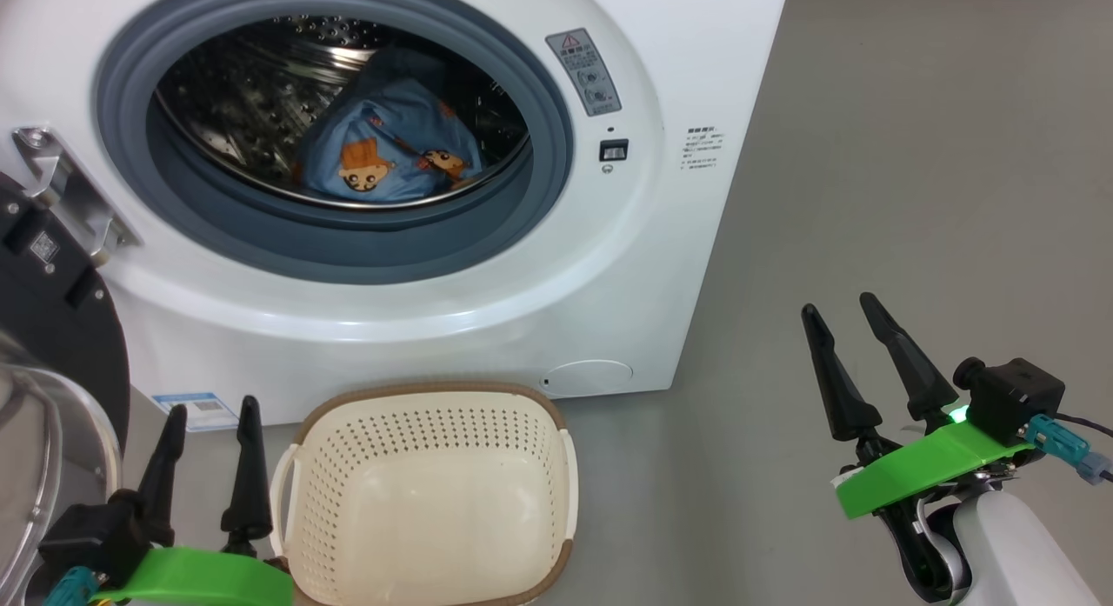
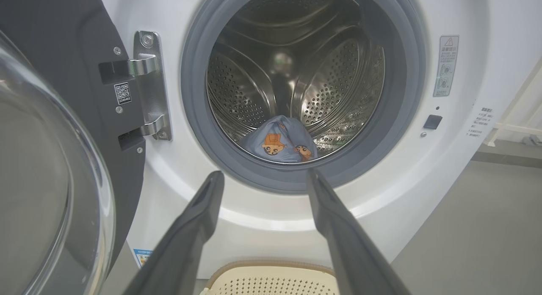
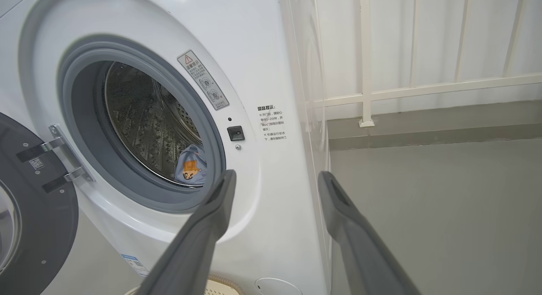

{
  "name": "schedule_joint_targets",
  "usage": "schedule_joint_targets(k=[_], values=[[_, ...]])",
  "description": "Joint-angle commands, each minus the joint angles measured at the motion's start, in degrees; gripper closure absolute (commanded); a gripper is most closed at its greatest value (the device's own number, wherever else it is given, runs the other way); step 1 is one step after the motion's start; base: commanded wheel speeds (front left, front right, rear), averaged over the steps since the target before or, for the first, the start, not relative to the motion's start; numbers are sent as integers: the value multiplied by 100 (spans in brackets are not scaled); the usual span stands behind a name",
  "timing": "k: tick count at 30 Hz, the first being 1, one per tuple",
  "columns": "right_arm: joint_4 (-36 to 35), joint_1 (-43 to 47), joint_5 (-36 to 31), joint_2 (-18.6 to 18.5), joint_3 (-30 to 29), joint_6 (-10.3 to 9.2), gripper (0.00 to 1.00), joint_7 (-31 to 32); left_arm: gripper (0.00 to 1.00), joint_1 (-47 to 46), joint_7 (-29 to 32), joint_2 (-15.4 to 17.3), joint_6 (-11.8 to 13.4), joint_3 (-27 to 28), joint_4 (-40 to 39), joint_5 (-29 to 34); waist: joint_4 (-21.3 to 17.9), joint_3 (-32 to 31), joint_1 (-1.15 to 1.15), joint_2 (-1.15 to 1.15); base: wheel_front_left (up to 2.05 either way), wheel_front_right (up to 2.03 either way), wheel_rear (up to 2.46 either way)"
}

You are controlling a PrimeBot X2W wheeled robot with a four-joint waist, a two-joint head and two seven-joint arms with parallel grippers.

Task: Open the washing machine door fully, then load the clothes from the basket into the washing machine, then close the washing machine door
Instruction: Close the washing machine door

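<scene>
- The left gripper (image 1: 214, 406) has its two fingers spread wide apart and holds nothing. Both fingers point up toward the washing machine (image 1: 678, 241).
- Just to the right of that gripper the basket (image 1: 435, 432) stands on the floor (image 1: 913, 154), its bare cream bottom showing. It is close beside the right finger, but I cannot tell whether they touch.
- To the left of the left gripper the door (image 1: 61, 328) hangs swung open on its metal hinge (image 1: 61, 189), with its glass bowl bulging outward.
- Straight ahead of the left fingers, past the grey-blue rubber ring (image 1: 348, 249), the clothes (image 1: 391, 145) lie in a blue heap. They rest on the bottom of the steel drum (image 2: 338, 83), with orange cartoon prints facing out.
- The right gripper (image 1: 839, 303) is likewise wide open and empty. It is held above the grey floor, well apart to the right of the basket.
- The machine's front right corner lies ahead and to the left of the right fingers. A white railing (image 3: 364, 75) stands beyond, to their right.
</scene>
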Motion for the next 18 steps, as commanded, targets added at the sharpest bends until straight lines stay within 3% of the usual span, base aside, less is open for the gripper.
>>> schedule_joint_targets(k=[1,18], values=[[-121,3,76,-45,122,9,0,-27,0,-139,-30,84,-22,232,-131,34,-2,-2,0,0,-98,98,0],[-119,17,80,-28,114,9,0,-27,0,-134,-30,48,-48,282,-157,87,-17,-14,0,0,-153,153,0]])
